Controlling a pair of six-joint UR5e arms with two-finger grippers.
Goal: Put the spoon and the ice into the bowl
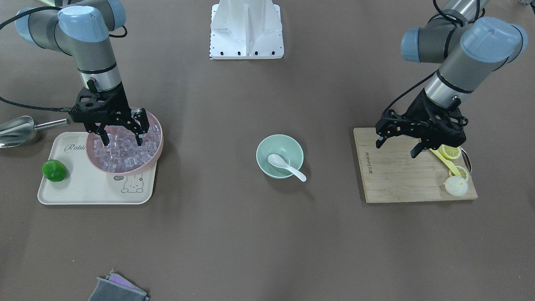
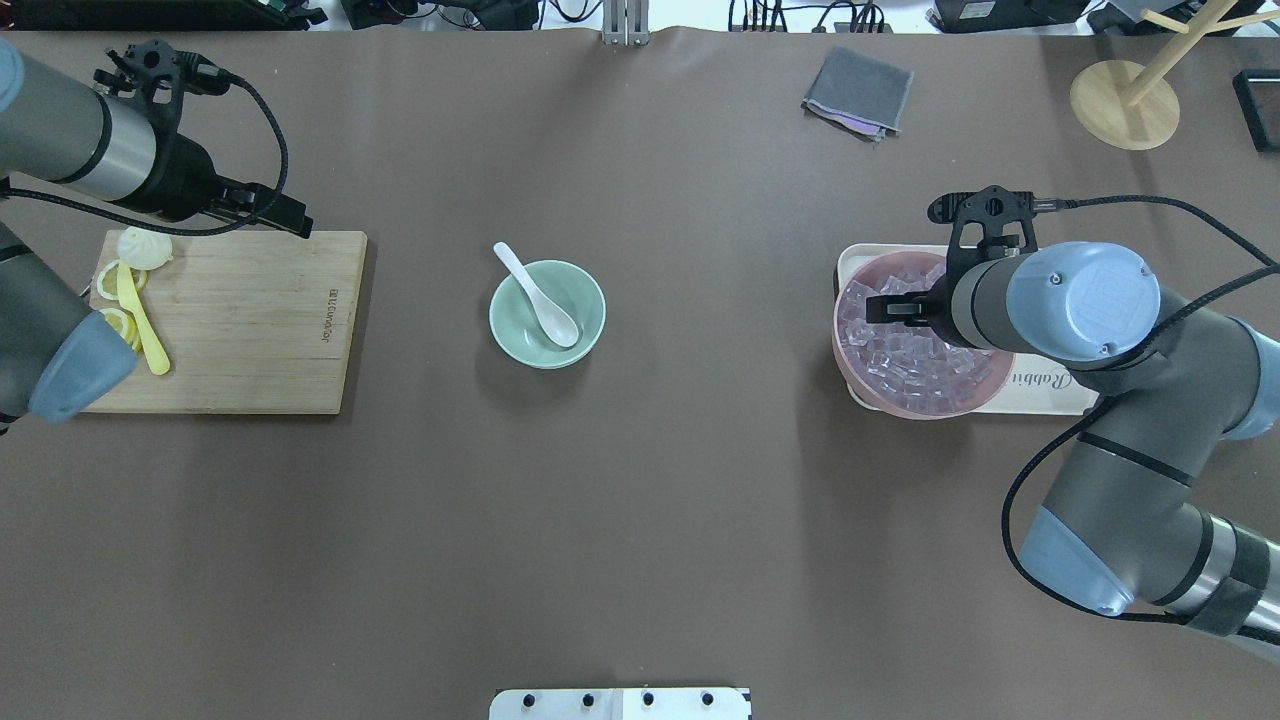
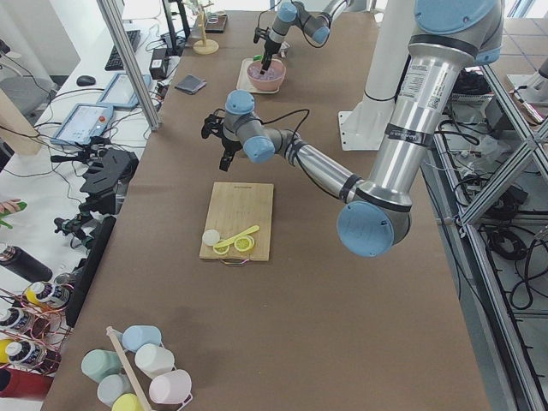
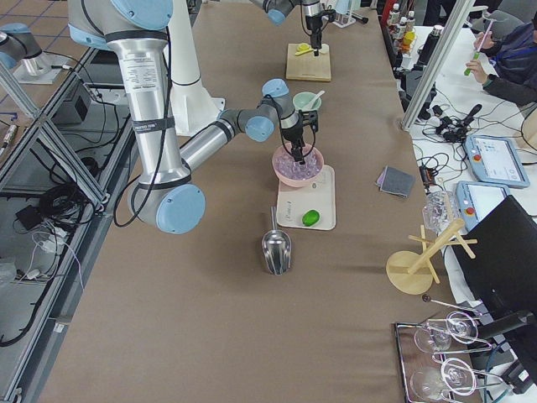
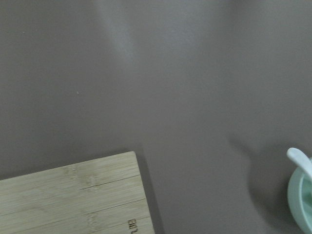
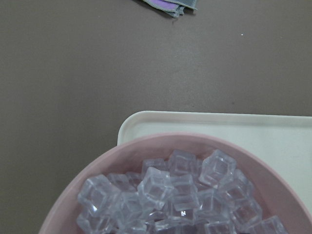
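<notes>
Seen from the front, the spoon (image 1: 285, 166) lies in the bowl (image 1: 293, 147), handle toward 4 o'clock. At the bowl's 9 o'clock, the right gripper (image 1: 121, 138), jaws spread, reaches down over the ice (image 1: 121, 161) in the pink bowl (image 1: 160, 147). At 3 o'clock, the left gripper (image 1: 397, 147) hangs spread above the cutting board (image 1: 397, 179).

Brown-covered table (image 2: 640, 560), aluminium frame posts (image 3: 128, 60), cluttered white side bench (image 3: 38, 175), tiled floor (image 3: 519, 31)

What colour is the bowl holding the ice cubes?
It's a pale pink bowl, best seen in the exterior front-facing view.

Unobstructed table (image 1: 217, 175) around bowl (image 1: 289, 146); spoon (image 1: 276, 160) lies across bowl
</notes>
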